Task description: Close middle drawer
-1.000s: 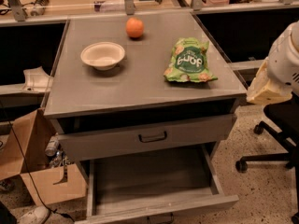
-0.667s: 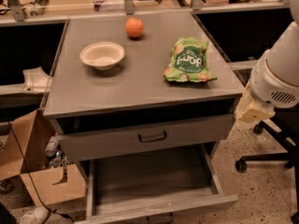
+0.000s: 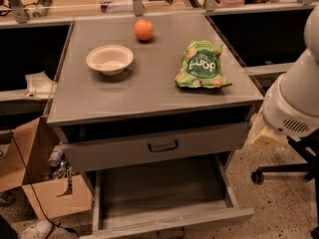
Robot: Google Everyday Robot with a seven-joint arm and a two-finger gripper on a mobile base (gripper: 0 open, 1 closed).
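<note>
The middle drawer (image 3: 164,190) stuck far out at the bottom middle of the frame, and it looked hard and easy to slide, best pushed on its flat front, while the gripper (image 3: 266,133) hung at the right edge, open or closed I could not tell.

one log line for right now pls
middle drawer: pulled far out, tray empty | gripper: right of cabinet, above drawer level, not on it | close: not done
</note>
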